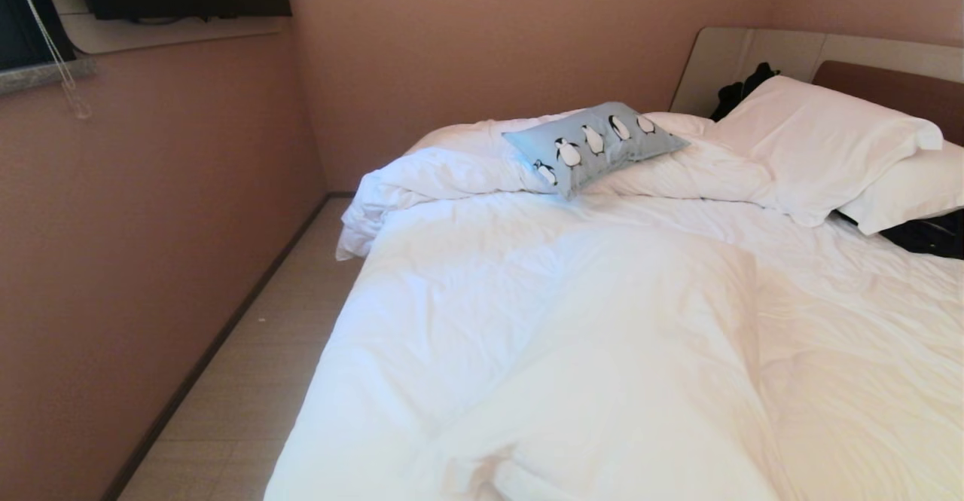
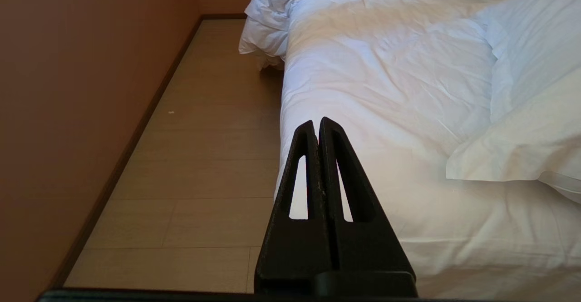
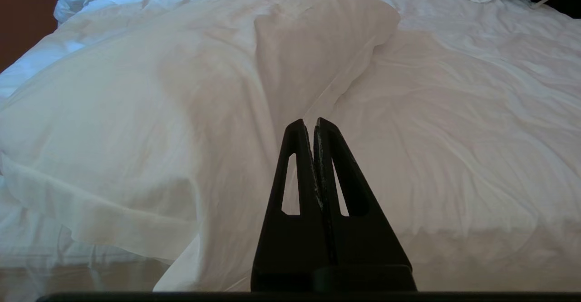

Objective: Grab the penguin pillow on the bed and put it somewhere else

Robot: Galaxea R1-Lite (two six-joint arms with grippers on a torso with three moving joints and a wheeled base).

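The penguin pillow (image 1: 594, 145), light blue with a row of black-and-white penguins, lies tilted on the bunched duvet at the far side of the bed (image 1: 572, 335). Neither arm shows in the head view. My left gripper (image 2: 317, 123) is shut and empty, pointing along the bed's left edge over the floor. My right gripper (image 3: 308, 122) is shut and empty too, low at the foot of the bed, facing a large white pillow. The penguin pillow is out of both wrist views.
Two white pillows (image 1: 817, 143) lean at the headboard (image 1: 889, 83), with dark items (image 1: 930, 236) beside them. A narrow strip of floor (image 1: 256, 358) runs between the bed and the pink wall (image 1: 135, 245). The duvet hangs over the far left corner (image 1: 361, 222).
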